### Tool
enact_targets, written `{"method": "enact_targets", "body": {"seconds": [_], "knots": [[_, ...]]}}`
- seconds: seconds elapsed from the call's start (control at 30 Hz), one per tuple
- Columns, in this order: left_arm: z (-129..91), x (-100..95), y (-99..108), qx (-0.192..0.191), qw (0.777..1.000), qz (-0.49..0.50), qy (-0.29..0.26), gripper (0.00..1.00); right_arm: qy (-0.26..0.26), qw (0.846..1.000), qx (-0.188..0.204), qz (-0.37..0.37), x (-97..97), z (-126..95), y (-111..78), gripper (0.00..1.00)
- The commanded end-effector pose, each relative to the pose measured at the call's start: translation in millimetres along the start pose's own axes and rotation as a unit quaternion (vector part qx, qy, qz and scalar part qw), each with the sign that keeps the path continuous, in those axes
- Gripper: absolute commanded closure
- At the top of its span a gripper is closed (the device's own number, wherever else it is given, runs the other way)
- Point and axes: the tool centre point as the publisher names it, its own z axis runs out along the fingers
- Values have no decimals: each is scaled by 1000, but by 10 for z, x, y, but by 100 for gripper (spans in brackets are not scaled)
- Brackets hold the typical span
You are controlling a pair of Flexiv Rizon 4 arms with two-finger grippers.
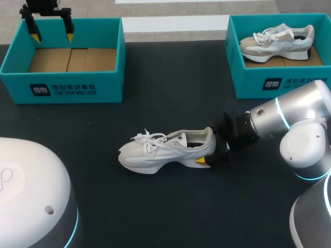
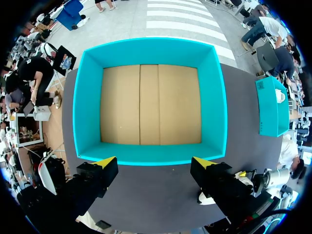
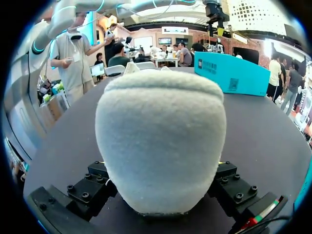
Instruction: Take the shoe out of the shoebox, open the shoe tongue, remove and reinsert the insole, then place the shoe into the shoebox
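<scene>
Two pincers | right pincer [image 1: 207, 150] clamps shoe [image 1: 160, 152] heel, on table [image 1: 155, 212] | left pincer [image 1: 51, 37] spread above shoebox [image 1: 62, 90]

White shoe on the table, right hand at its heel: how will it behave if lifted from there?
Probably toe-heavy: the right hand holds the white shoe only at the heel, so the front may sag or pivot. The thick sole looks stiff, so little bending. The heel's fuzzy fabric likely grips well; the loose laces may dangle.
</scene>
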Motion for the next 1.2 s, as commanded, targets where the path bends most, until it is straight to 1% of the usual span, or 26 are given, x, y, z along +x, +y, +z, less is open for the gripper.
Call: {"method": "enact_targets", "body": {"seconds": [0.03,0.17,0.33,0.53,0.57,0.6,0.7,0.73,0.77,0.83,0.87,0.93,0.97,1.2], "knots": [[0,0,0,0,1000,0,0,0,0,1000,1,0,-26,134,-40,100],[0,0,0,0,1000,0,0,0,0,1000,1,0,-26,134,-40,100],[-21,396,207,0,1000,22,1,0,0,1000,1,0,-26,134,-40,100],[-34,811,513,0,1000,10,-8,0,0,1000,1,0,-26,134,-40,100],[-31,885,572,5,1000,17,-17,0,0,1000,1,0,-26,134,-40,100],[-27,939,622,2,1000,9,-8,0,0,1000,1,0,-26,134,-40,100],[7,1169,831,6,1000,-2,-3,0,0,1000,1,0,-26,134,-40,100],[17,1244,905,-3,1000,19,11,0,0,1000,1,0,-26,134,-40,100],[31,1333,994,-8,1000,18,16,0,0,1000,1,0,-26,134,-40,100],[55,1513,1181,-5,999,37,9,0,0,1000,1,0,-26,134,-40,100],[62,1568,1252,-5,999,31,14,0,0,1000,1,0,-26,134,-40,100],[84,1718,1411,-17,999,36,23,0,0,1000,1,0,-26,134,-40,100],[100,1796,1480,-24,999,46,17,0,0,1000,1,0,-26,134,-40,100],[100,1796,1480,-24,999,46,17,0,0,1000,1,0,-26,134,-40,100]]}}
